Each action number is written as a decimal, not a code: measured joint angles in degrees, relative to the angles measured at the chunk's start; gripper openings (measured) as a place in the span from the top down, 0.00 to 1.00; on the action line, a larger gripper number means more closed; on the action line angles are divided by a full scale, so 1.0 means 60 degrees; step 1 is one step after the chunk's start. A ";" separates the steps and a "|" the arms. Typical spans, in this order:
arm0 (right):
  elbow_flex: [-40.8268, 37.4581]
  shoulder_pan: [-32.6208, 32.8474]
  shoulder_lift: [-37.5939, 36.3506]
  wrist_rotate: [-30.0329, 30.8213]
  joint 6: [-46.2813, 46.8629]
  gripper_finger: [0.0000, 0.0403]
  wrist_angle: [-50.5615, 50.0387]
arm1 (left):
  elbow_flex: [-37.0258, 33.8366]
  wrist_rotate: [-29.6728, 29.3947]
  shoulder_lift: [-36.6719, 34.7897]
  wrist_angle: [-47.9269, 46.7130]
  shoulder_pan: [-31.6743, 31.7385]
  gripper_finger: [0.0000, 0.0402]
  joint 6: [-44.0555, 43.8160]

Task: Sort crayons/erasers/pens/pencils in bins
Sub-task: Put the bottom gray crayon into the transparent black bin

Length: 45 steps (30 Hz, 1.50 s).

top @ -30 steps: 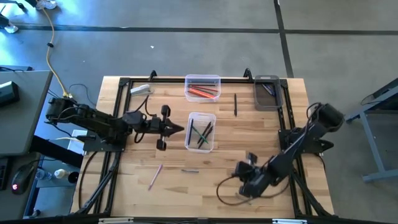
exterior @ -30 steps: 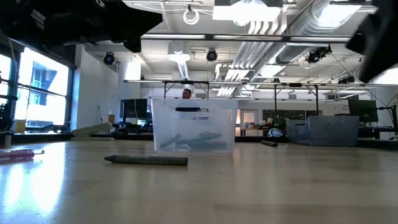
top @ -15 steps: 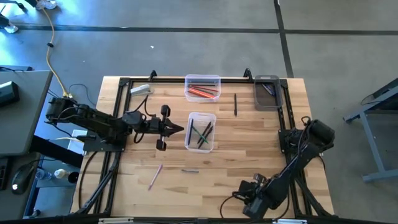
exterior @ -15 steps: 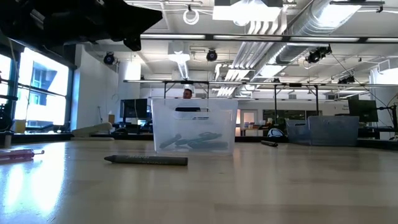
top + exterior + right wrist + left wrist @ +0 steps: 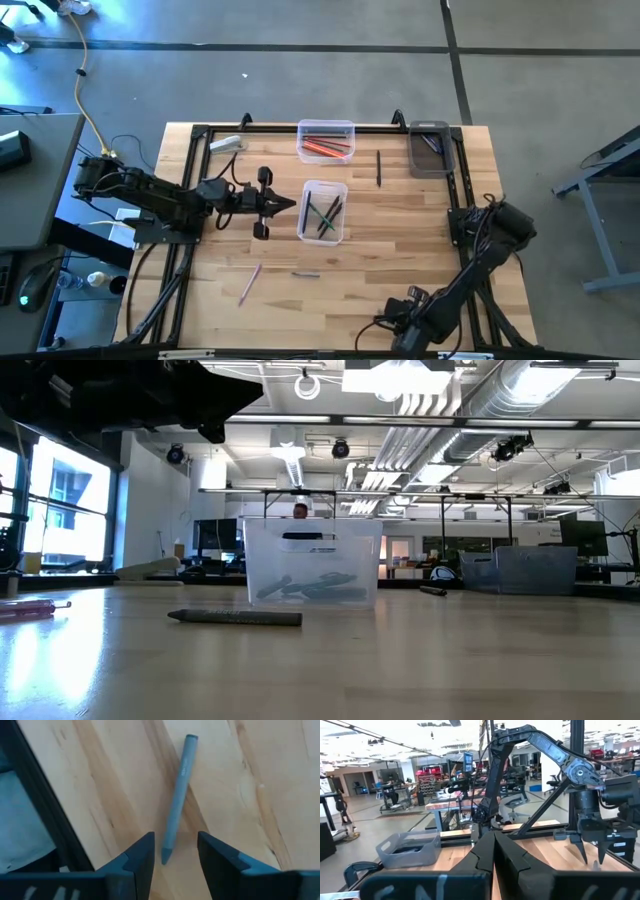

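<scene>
- Three bins sat on the table (image 5: 420, 215): a clear one (image 5: 326, 141) with red and orange sticks at the far edge, a clear one (image 5: 323, 211) with green and dark sticks near the middle, and a smoky grey one (image 5: 431, 149) at the far right corner
- One dark pen (image 5: 379, 167) lay loose between the far clear bin and the grey bin
- One pink pencil (image 5: 249, 283) lay on the near left part of the boards, with a grey crayon (image 5: 306, 273) just to its right; in the low view that crayon (image 5: 236, 617) lay in front of the middle bin (image 5: 311, 565)
- One pale eraser-like piece (image 5: 226, 144) rested at the far left corner, well apart from the bins
- Left gripper (image 5: 290, 206) hung just left of the middle bin, fingers pressed together and holding nothing; its wrist view showed the closed fingers (image 5: 493, 851) pointing across the table toward the right arm's base
- Right gripper (image 5: 408, 335) was low at the near edge of the table, right of centre
- Its wrist view showed the fingers (image 5: 141, 854) spread apart above a blue-grey crayon (image 5: 177, 797) lying flat on the wood, the crayon's tip between the two fingers and not gripped
- One dark frame rail (image 5: 47, 807) ran beside that crayon
</scene>
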 joint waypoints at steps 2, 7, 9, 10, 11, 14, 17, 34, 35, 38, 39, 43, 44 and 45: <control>0.0000 0.0000 0.0109 -0.0039 -0.0002 0.65 -0.0056 | 0.0000 -0.0007 0.0000 -0.0004 0.0000 1.00 0.0108; 0.0024 -0.0005 0.0194 -0.0095 -0.0004 0.68 -0.0303 | 0.0000 -0.0067 0.0000 -0.0011 0.0000 1.00 0.0133; 0.0032 -0.0020 0.0202 -0.0080 -0.0004 0.72 -0.0431 | 0.0000 -0.0069 0.0000 -0.0014 0.0000 1.00 0.0136; 0.0029 -0.0039 0.0202 -0.0080 -0.0017 0.75 -0.0494 | 0.0000 -0.0069 0.0000 -0.0015 0.0000 1.00 0.0135; 0.0029 -0.0065 0.0209 -0.0090 -0.0086 0.78 -0.0557 | 0.0000 -0.0069 0.0000 -0.0011 0.0000 1.00 0.0133; 0.0025 -0.0148 0.0211 -0.0135 -0.0361 0.87 -0.0700 | 0.0000 -0.0069 0.0000 -0.0015 0.0000 1.00 0.0133; 0.0029 -0.0289 0.0217 -0.0247 -0.0740 0.94 -0.0822 | 0.0000 -0.0069 0.0000 -0.0015 0.0000 1.00 0.0133; 0.0226 -0.1507 -0.1135 0.0745 -0.3202 0.97 -0.1269 | 0.0007 -0.0069 0.0004 -0.0013 0.0000 1.00 0.0060; 0.0234 -0.1625 -0.1364 0.0899 -0.3257 0.97 -0.1401 | 0.0007 -0.0069 0.0004 -0.0015 0.0000 1.00 0.0044; 0.0237 -0.2099 -0.1941 0.1270 -0.3272 0.98 -0.2201 | 0.0007 -0.0069 0.0004 -0.0014 0.0000 1.00 0.0034; 0.0237 -0.2285 -0.2184 0.1382 -0.3274 0.98 -0.2531 | 0.0007 -0.0069 0.0004 -0.0014 0.0000 1.00 0.0027; 0.0240 -0.3239 -0.3105 0.1989 -0.3593 0.98 -0.3839 | 0.0007 -0.0069 0.0004 -0.0011 0.0000 1.00 0.0029; 0.0240 -0.3533 -0.3331 0.2137 -0.3728 0.98 -0.4065 | 0.0007 -0.0069 0.0004 -0.0011 0.0001 1.00 0.0027; 0.0240 -0.3846 -0.3577 0.2282 -0.3894 0.98 -0.4241 | 0.0007 -0.0069 0.0004 -0.0011 0.0000 1.00 0.0027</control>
